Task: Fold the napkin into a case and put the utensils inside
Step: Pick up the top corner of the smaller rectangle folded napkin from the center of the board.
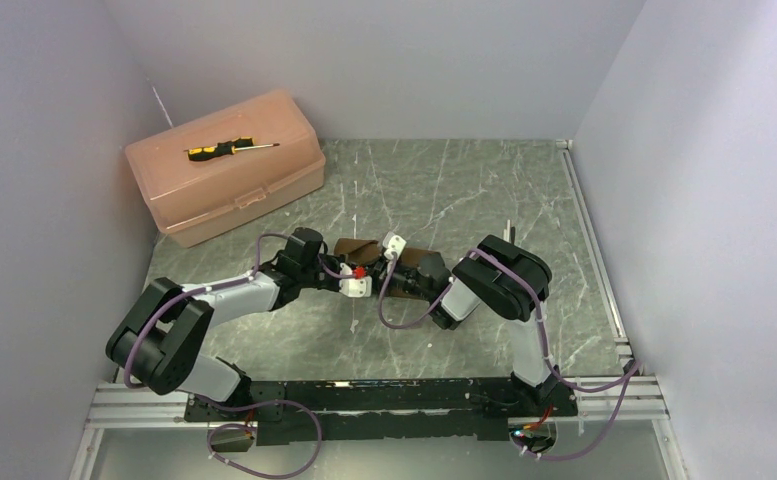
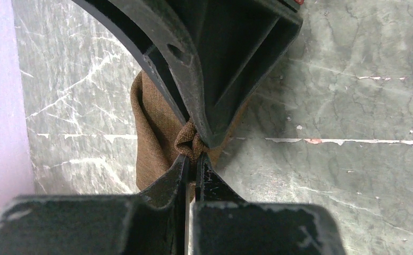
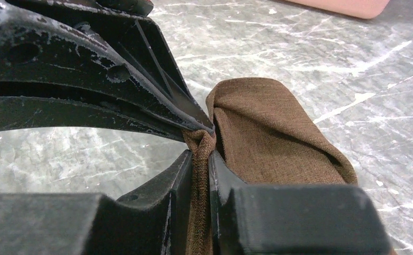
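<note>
Folding the napkin (image 3: 278,133) is the step in hand, utensils partly in view.
Both arms' fingers pinch bunched cloth mid-desk (image 1: 444,180): left gripper (image 2: 193,154) clamped shut, right gripper (image 3: 201,154) nipping a fold; next they must lift together, evenly.

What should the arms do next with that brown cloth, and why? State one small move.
Probably draw the two grippers slightly apart to pull the napkin flat. The left gripper and the right gripper each pinch a bunched bit of it close together, so the cloth lies crumpled on the table, not yet a case, and the utensils only partly show.
</note>
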{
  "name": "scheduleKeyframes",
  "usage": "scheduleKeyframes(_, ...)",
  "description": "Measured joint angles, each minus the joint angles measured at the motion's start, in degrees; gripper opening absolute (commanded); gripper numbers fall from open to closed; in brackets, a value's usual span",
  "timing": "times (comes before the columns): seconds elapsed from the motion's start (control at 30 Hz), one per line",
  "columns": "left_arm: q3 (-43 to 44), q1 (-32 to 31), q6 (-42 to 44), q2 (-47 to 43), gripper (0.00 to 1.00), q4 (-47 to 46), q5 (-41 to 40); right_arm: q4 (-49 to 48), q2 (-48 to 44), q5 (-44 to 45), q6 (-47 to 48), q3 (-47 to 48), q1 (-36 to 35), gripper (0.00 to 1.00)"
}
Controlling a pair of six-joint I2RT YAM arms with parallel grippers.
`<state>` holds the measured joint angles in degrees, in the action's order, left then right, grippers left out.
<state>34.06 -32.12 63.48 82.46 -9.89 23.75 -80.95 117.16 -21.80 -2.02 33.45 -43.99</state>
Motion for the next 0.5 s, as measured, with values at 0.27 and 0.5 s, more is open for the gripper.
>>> scheduleKeyframes(0.27,0.04,-0.11,-1.9,0.0,0.41,0.76,-0.87,1.46,0.0,-0.92,-0.2,0.0,-0.09,0.0)
scheduleKeyframes(0.5,6.56,1.2,-10.95,-0.07,0.48,7.58,-3.72,2.25,-0.33,-1.07,-1.49,-0.66,-0.09,0.0)
